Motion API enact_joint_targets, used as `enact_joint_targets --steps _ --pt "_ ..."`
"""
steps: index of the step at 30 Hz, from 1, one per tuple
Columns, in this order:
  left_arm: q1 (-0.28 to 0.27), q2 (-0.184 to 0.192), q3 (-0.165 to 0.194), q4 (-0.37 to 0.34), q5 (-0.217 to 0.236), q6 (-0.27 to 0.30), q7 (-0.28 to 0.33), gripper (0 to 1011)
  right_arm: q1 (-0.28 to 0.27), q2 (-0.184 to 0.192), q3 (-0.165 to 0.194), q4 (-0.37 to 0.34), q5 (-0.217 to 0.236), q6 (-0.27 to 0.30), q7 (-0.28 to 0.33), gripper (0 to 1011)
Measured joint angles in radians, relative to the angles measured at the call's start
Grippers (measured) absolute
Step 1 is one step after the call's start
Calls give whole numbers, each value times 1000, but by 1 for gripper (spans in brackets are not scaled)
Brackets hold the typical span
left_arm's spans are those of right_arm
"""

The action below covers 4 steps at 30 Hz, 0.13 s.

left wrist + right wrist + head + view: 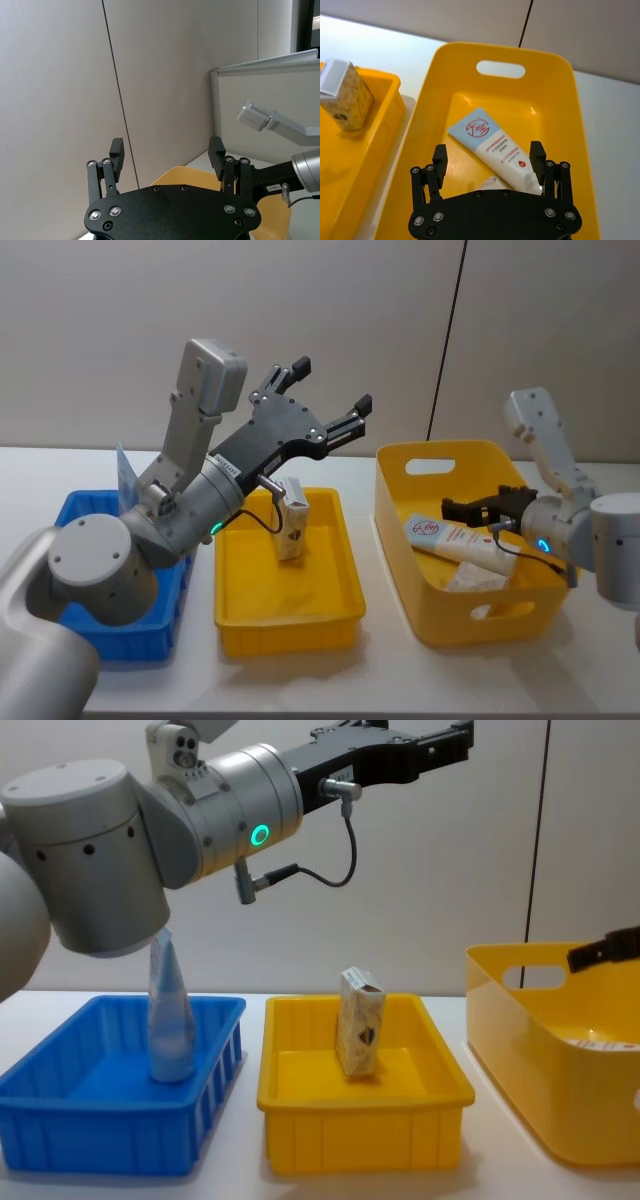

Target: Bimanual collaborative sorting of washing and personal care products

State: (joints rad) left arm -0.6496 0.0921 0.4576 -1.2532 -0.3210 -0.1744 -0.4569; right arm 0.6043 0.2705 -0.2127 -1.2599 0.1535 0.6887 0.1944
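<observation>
Beige-white carton [291,521] stands upright in the shallow yellow tray [288,625] at centre, toward the tray's back half, top flap edge white, dark print on its side. Chest view shows the same carton [360,1035] resting on the tray floor, nothing gripping it.

White tube [465,540] with red and blue print lies tilted inside the tall yellow bin [402,510] on the right, red round logo end toward the bin's left wall. In the right wrist view the tube [495,147] lies diagonally on the bin floor, a pale item partly hidden under its lower end; can't tell what it is.

Translucent bluish tube [170,1020] stands upright in the blue bin [60,1135] on the left, wide end down, narrow end up.

Left gripper [325,395] is raised well above the tray, behind and above the carton, pointing up and away toward the wall. Fingers [116,150] spread wide, nothing between them.

Right gripper [460,510] is held above the tall yellow bin, well clear of the white tube. Fingers [440,157] spread wide, not touching the tube.

All three containers sit side by side on the white tabletop [400,680].
</observation>
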Motion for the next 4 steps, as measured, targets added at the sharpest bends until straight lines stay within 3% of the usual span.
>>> enact_joint_targets --steps 4 --pt "0 0 0 0 0 0 0 1001 -18 -3 16 -23 3 -32 -8 1004"
